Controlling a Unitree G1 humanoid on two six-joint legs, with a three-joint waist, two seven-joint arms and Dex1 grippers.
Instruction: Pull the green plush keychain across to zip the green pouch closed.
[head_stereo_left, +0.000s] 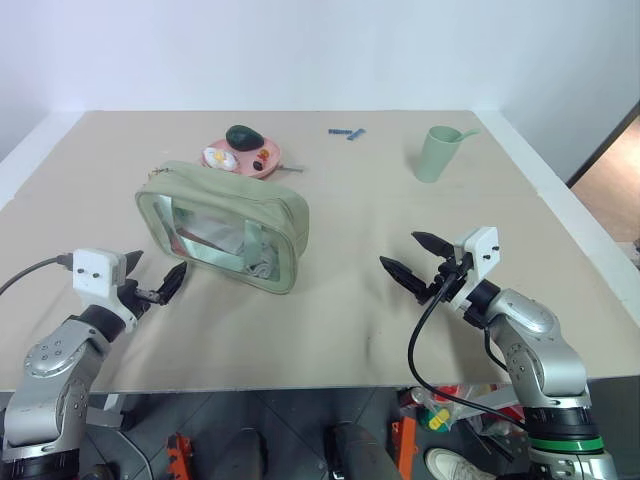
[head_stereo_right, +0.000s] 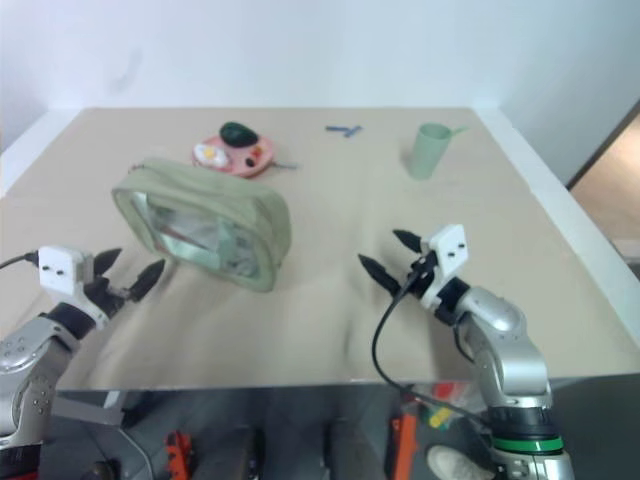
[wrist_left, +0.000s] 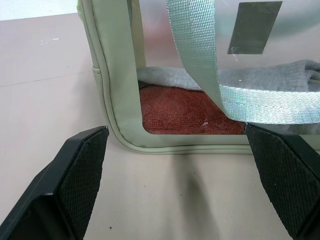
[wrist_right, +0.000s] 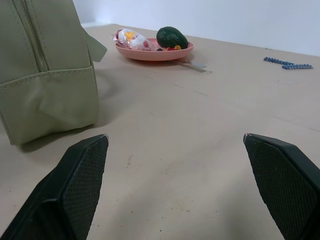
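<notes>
Still at the very start, by the look of it. Big boxy pale green fabric pouch (head_stereo_left: 225, 225) with see-through sides standing on the tan table (head_stereo_left: 400, 210), between both arms. Left gripper (head_stereo_left: 152, 277) wide open, holding nothing, just beside the pouch. Right gripper (head_stereo_left: 415, 256) wide open too, empty, well apart. Little lime-green plush keychain too hidden to find. Next, probably: find it, pinch it, pull it along the zip.
</notes>
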